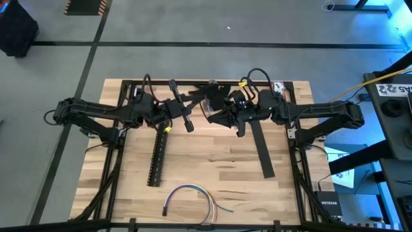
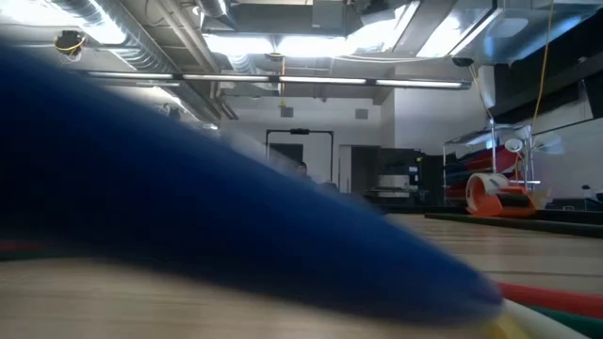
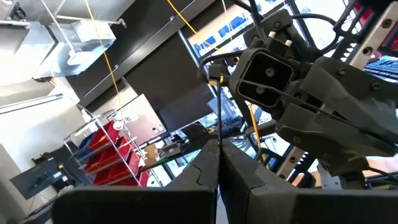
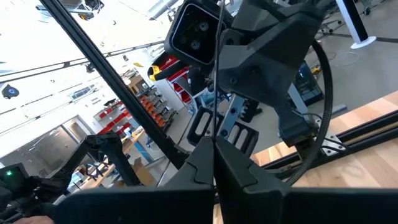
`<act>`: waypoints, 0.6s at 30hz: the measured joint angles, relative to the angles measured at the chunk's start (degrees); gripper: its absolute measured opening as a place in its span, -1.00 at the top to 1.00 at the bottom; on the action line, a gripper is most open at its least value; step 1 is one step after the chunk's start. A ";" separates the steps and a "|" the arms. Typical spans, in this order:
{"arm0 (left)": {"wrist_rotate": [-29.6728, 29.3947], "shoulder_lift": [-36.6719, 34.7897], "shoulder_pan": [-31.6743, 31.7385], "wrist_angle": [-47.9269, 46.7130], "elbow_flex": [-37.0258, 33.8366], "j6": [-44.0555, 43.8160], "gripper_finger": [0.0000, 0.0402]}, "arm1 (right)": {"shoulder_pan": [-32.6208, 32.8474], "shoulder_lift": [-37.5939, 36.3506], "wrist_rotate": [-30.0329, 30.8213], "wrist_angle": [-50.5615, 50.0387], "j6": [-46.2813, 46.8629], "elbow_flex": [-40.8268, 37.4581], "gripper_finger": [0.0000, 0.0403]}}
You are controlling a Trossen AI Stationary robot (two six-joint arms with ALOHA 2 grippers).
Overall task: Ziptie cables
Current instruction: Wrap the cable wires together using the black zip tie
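The cables [image 1: 190, 196], a loose curved bundle of white, blue-purple and dark wires, lie on the wooden table [image 1: 212, 167] near its front edge. No gripper touches them. In the low view a blurred blue cable [image 2: 236, 226] fills most of the picture. Both arms are raised over the far middle of the table with their grippers facing each other. My left gripper [image 1: 198, 102] [image 3: 219, 146] and my right gripper [image 1: 212, 108] [image 4: 215, 143] are each shut on a thin dark strip that sticks out ahead of the fingers. My left gripper pinches the thin dark strip [image 3: 219, 124] between its two fingers, coming about level from the table's left. The strip runs straight out ahead toward the right arm, clear of the table. Which part of the strip is held I cannot tell. My right gripper pinches a thin dark strip [image 4: 216, 118] between its two fingers, coming about level from the table's right. The strip runs straight out across the left arm's wrist, clear of the table. Whether it is the same strip as the left gripper's I cannot tell.
A long black slotted channel [image 1: 158, 158] lies on the table's left half, running near to far. A flat black bar [image 1: 262, 149] lies on the right half. Black frame rails [image 1: 116, 161] run along the table's sides.
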 joint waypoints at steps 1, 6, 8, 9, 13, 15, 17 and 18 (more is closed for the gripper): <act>0.00 0.00 0.00 -0.10 -0.01 0.00 1.00 | 0.00 0.00 0.00 0.17 0.00 0.00 1.00; -0.02 0.00 0.00 -0.23 0.00 1.09 1.00 | -0.04 0.00 0.00 0.33 1.07 0.00 1.00; -0.02 0.00 0.00 -0.31 0.00 2.40 1.00 | -0.04 0.00 0.00 0.33 2.68 0.00 1.00; -0.01 0.00 0.00 -0.43 0.00 3.02 1.00 | -0.04 0.00 -0.08 0.34 3.74 0.00 1.00; -0.02 -0.02 0.02 -2.25 0.00 6.22 1.00 | -0.04 0.00 -1.95 0.47 11.16 0.00 1.00; -0.02 -0.02 0.02 -3.54 0.00 7.93 1.00 | -0.04 0.00 -2.71 1.10 15.81 0.00 1.00; -0.05 0.20 0.02 -4.62 0.00 9.31 1.00 | -0.04 0.00 -3.37 1.34 20.69 0.00 1.00; -0.11 0.28 0.02 -5.05 0.00 10.07 1.00 | -0.04 0.00 -3.51 1.22 22.75 0.00 1.00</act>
